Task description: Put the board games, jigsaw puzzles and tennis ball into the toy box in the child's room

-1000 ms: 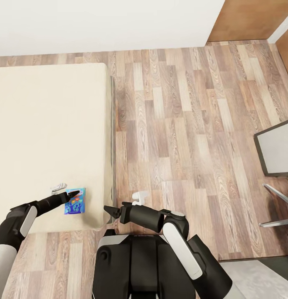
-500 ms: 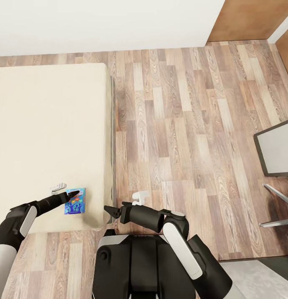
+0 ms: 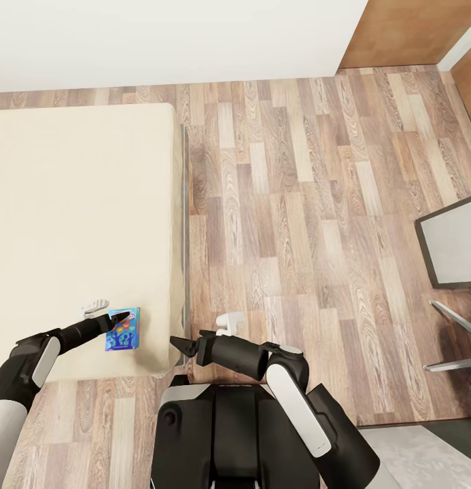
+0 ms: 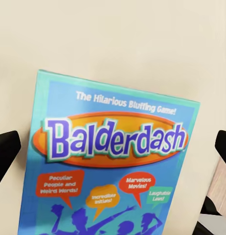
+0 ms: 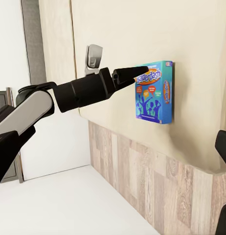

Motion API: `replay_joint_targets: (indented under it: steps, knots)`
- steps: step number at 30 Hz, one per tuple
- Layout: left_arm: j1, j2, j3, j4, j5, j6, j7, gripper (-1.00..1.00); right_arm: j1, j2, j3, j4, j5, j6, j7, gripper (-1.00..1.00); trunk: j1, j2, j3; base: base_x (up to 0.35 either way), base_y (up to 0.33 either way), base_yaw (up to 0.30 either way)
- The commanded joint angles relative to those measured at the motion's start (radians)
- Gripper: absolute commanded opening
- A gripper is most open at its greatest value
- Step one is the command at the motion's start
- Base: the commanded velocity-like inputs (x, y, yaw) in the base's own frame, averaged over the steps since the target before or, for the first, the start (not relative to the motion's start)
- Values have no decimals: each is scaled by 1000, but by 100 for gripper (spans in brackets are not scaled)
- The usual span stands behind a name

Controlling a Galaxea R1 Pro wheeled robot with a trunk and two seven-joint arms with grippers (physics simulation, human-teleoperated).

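A blue board game (image 3: 122, 329), titled "Balderdash" in the left wrist view (image 4: 113, 161), lies flat on the cream bed (image 3: 79, 204), at about eight o'clock in the head view, close to the mattress's near corner and grey padded edge. The left gripper (image 3: 125, 316) reaches over the box's upper edge from nine o'clock; in the left wrist view its dark fingertips (image 4: 5, 152) stand spread wide at either side of the box, released and not closed on it, though contact with the cover cannot be told. The right gripper (image 3: 177, 343) hangs at six o'clock over the wood-plank floor (image 3: 296, 204), just beside the bed's corner; whether it is parted or clenched cannot be told. A grey-topped table (image 3: 456, 244) edge shows at three o'clock.
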Motion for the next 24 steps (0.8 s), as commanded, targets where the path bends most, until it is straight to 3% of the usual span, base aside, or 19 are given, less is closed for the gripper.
replay_joint_targets:
  steps: [1, 24]
  knots:
    - [0, 0, 1, 0, 6, 8, -2, 100, 0, 0, -1, 0, 1, 5, 3, 100, 1, -2, -1, 0, 0, 0]
    - [1, 5, 3, 0, 8, 38, -2, 100, 0, -2, -2, -9, 1, 5, 4, 100, 1, -2, -1, 0, 0, 0]
